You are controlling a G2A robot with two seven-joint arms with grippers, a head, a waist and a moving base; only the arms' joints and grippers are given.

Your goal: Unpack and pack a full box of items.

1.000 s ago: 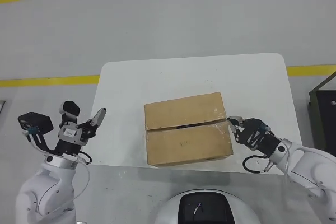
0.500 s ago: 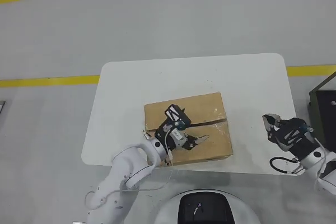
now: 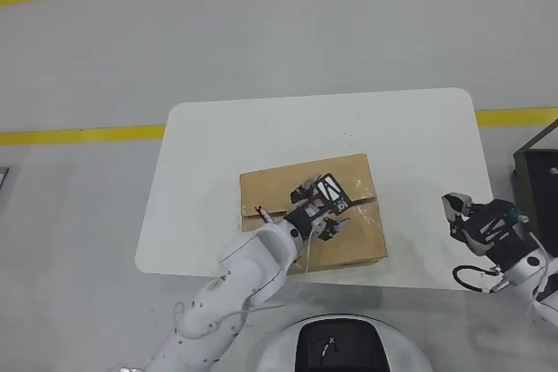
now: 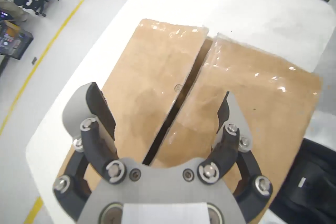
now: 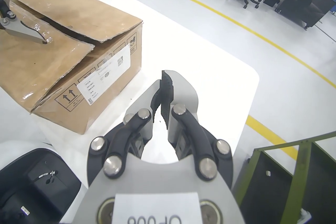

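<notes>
Cardboard box (image 3: 279, 191) sits just robot-side of the middle of the white counter (image 3: 260, 130), upright, with its labelled end (image 5: 105, 72) facing the right arm. Both top flaps are down. A dark seam (image 4: 183, 93) runs between them, and glossy tape covers the flap faces. At the labelled end the far flap (image 5: 78, 12) stands slightly proud, as does the near flap (image 5: 39, 64), with a ragged edge.

Assessment: the step in hand is opening the flaps, and unpacking has not begun.

Recommendation: enter at the seam where the far flap is raised. Hook one tip under that edge and swing the flap outward about its fold. Avoid pressing down, as the near flap could be driven into the contents. The taped surface looks slick, so pull on an edge and do not rely on friction against the face. The box may slide, so bracing it from the labelled end would help.

Left arm (image 3: 251, 265) reaches across the near side of the box. The left jaws are spread wide and empty, straddling the seam with one finger (image 4: 101, 107) over each flap. The pointed tip (image 5: 43, 40) lies on or just above the near flap; contact cannot be confirmed.

Right arm (image 3: 502, 246) is over the counter's right edge, apart from the box. The right jaws are closed pad to pad on nothing.
</notes>
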